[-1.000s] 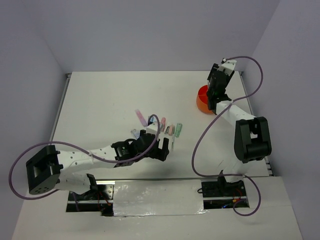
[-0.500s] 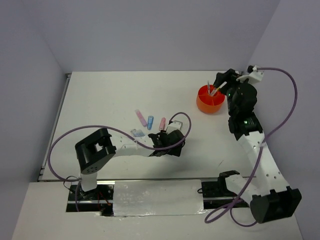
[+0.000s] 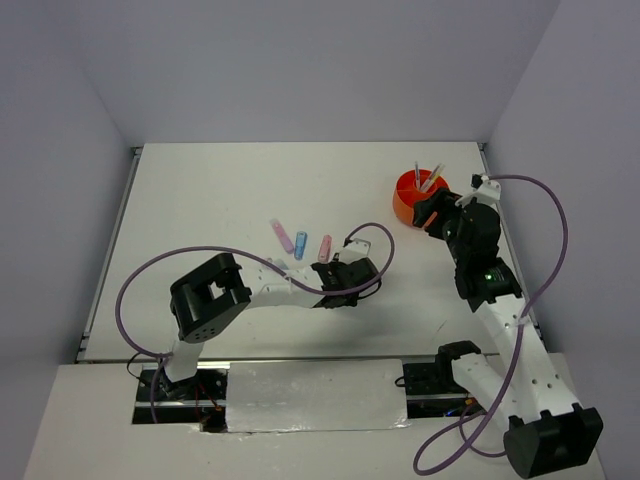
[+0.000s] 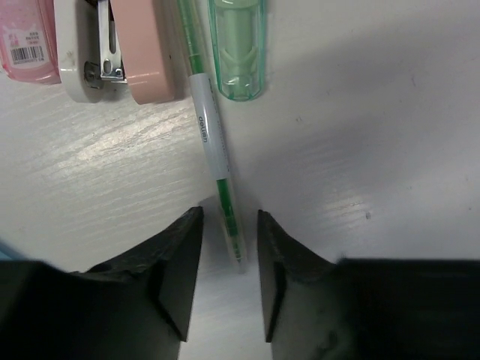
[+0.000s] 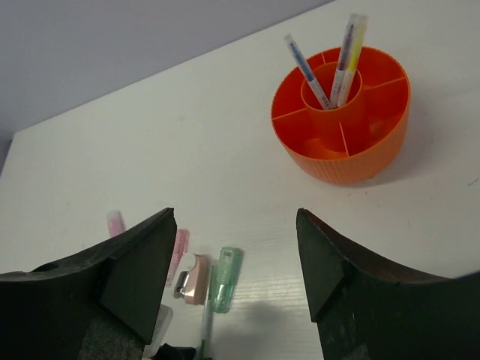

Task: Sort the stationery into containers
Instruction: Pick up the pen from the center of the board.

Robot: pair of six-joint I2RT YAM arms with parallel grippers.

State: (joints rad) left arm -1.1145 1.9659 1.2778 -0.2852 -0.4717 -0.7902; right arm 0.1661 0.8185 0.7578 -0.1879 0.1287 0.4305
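1. Green pen (image 4: 212,142) lies flat on the tabletop (image 4: 360,150), one end between the left end effector's (image 4: 230,281) narrow, not-yet-touching jaws, lined up for a pinch.
2. Right end effector (image 5: 236,277) hangs wide and empty beside the orange organiser (image 5: 375,150), whose central ring props sorted pens (image 5: 346,52) upright.

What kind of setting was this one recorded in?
Probably a lab robot cell: white table boxed in by plain walls, two cabled arms bolted at its edge, an orange organiser as prop.

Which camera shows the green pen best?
Left wrist: the green pen lies close-up between the open jaws of the left gripper. Right wrist catches only a sliver at its bottom edge; the top view hides it under the gripper.
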